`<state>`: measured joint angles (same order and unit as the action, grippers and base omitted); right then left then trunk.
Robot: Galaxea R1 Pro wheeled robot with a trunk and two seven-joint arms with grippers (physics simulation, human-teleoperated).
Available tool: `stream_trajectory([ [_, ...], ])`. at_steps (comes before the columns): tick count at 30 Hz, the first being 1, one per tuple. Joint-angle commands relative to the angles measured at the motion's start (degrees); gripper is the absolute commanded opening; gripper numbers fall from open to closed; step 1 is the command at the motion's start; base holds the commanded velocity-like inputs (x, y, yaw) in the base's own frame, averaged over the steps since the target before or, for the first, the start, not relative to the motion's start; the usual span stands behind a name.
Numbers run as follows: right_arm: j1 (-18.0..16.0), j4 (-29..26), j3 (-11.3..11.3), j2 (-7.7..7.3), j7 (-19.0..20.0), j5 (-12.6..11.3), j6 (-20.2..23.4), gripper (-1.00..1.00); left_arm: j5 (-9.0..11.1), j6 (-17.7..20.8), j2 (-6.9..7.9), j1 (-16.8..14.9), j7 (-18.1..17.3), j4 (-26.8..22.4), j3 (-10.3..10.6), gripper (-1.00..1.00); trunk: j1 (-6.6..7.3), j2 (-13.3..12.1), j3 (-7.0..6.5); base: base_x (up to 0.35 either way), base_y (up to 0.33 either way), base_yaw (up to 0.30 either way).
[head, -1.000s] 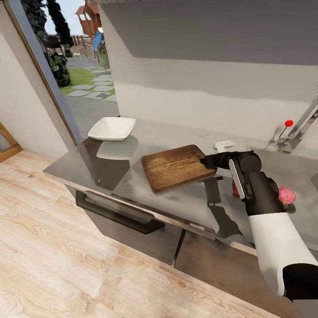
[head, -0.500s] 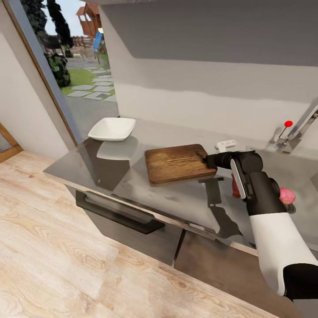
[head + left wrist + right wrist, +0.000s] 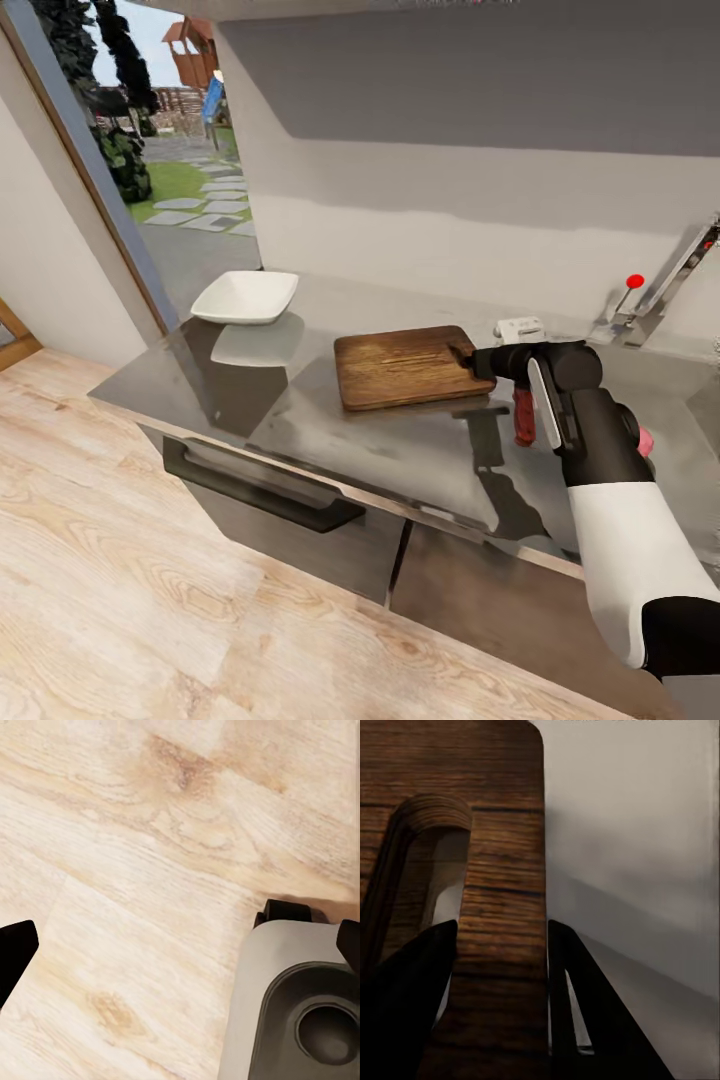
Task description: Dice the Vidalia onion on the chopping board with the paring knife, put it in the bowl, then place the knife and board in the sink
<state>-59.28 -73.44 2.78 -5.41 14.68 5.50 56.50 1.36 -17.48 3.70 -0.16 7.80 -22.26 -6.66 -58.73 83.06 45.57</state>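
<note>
grainy wooden chopping board (image 3: 412, 366), brushed-steel countertop (image 3: 400, 455)

The brown chopping board (image 3: 412, 367) lay on the worktop (image 3: 390, 450), the white bowl (image 3: 246, 296) well apart, the red-handled paring knife (image 3: 523, 417) just beside.

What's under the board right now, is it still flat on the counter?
The board is lifted: its shadow falls on the bare countertop beneath. The right gripper clamps its handle end, one finger through the slot. The counter beneath the board's middle is hidden.

White forearm (image 3: 625, 570), black wrist and elbow, tapered black claw fingers (image 3: 405, 1005)
</note>
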Motion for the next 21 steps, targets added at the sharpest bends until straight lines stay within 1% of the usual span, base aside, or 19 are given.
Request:
stream_trajectory([
  [1, 0.0, 0.0, 0.1, -0.04, 0.5, 0.6, 0.2, -1.0, 0.1, -0.2, -0.01, 0.0, 0.0, 0.0, 0.0, 1.0, 0.0, 0.0, -0.04, 0.0, 0.0, -0.121],
  [13, 0.0, 0.0, 0.1, -0.04, 0.4, 0.5, 0.2, -1.0, 0.1, -0.2, -0.01, 0.0, 0.0, 0.0, 0.0, 1.0, 0.0, 0.0, -1.04, 0.0, 0.0, -0.121],
  [21, 0.0, -0.1, 0.2, -0.04, 0.4, 0.5, 0.1, -1.0, 0.1, -0.2, -0.01, 0.0, 0.1, 0.0, 0.0, 1.0, 0.0, 0.0, -1.15, 0.0, 0.0, -0.021],
])
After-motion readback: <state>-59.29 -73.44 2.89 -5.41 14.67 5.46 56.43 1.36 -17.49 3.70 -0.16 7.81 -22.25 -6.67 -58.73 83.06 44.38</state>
